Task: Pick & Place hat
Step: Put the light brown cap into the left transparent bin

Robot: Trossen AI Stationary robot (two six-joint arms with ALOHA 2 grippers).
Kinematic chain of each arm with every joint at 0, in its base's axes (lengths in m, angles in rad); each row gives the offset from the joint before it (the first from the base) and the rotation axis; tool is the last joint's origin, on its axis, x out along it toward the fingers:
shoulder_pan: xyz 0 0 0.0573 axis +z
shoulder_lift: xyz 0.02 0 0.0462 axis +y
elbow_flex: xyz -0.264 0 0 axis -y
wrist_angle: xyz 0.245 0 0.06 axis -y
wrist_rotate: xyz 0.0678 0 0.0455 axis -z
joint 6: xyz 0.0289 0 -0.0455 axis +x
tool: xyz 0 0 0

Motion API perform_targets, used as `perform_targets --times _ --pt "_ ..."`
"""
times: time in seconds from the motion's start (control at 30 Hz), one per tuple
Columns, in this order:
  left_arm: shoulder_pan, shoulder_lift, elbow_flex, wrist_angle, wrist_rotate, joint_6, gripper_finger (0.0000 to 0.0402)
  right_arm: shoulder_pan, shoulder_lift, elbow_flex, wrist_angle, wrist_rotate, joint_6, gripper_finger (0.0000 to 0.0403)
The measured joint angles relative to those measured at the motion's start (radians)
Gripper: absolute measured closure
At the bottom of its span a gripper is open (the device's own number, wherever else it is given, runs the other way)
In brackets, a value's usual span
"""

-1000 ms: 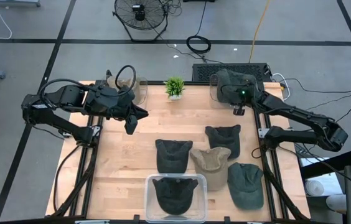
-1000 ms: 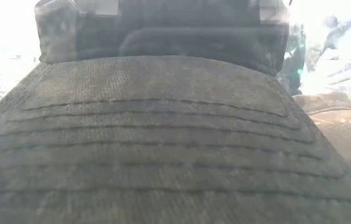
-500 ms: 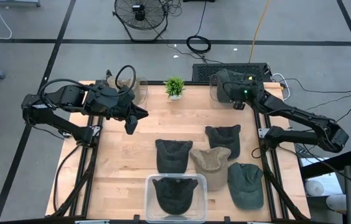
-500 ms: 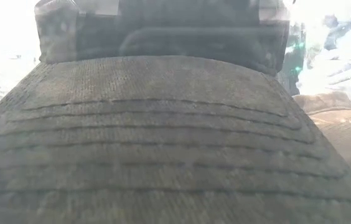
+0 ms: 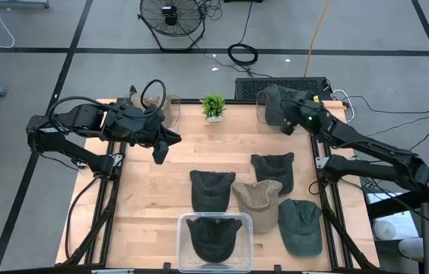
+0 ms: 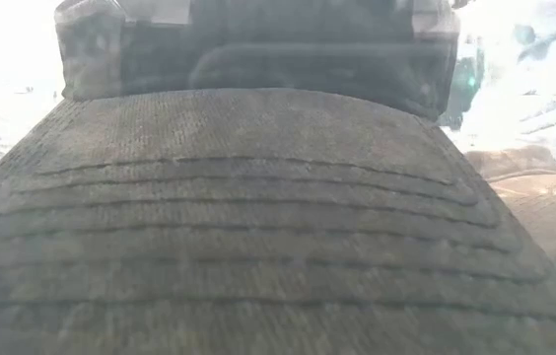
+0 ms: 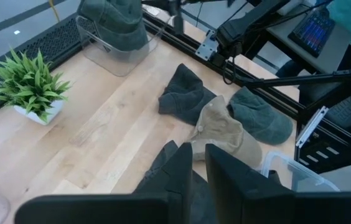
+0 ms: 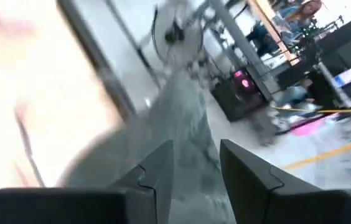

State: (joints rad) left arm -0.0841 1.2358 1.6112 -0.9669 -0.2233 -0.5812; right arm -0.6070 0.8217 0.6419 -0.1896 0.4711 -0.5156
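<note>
From above, the wooden counter (image 5: 146, 190) carries a small green plant (image 5: 214, 106) near its far edge. At the far right corner a clear stand (image 5: 264, 116) bears a dark green hat (image 5: 275, 104), and the right pincer (image 5: 289, 122) sits against that hat; whether it grips the fabric cannot be told here. Three more hats lie together in the middle: a dark one (image 5: 212, 188), a tan one (image 5: 258, 195) overlapping it, and another dark one (image 5: 273, 170) just behind. A green cap (image 5: 300, 226) lies toward the near right corner. A clear bin (image 5: 188, 255) at the near edge holds one dark cap (image 5: 214, 237). The left pincer (image 5: 160, 148) hangs over the counter's left part, well apart from the hats.

The low view is filled by the stitched brim of a cap (image 6: 258, 227) right against the lens.

The left wrist view shows the left pincer's fingers (image 7: 178, 171) almost together, holding nothing, with hats beyond.

The right wrist view shows the right fingers (image 8: 160, 168) parted with grey-green fabric (image 8: 191, 130) between them; a grip cannot be confirmed.
</note>
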Motion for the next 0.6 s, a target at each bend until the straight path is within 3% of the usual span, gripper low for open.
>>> perform_targets --times 0.1,0.3,0.37,0.6 --pt "0.000 0.000 0.000 0.007 -0.011 0.003 0.0350 0.042 -0.059 0.032 0.007 -0.072 0.163 0.0294" --pt "0.001 0.000 0.000 0.080 -0.062 0.062 0.0350 0.054 -0.102 0.075 0.163 -0.592 0.640 0.0323" --pt "0.010 0.000 0.000 0.111 -0.075 0.083 0.0350 0.055 -0.101 0.075 0.265 -0.700 0.750 0.0332" --pt "0.045 0.000 0.000 0.164 -0.077 0.113 0.0350 0.055 -0.132 0.076 0.545 -0.741 0.784 0.0343"
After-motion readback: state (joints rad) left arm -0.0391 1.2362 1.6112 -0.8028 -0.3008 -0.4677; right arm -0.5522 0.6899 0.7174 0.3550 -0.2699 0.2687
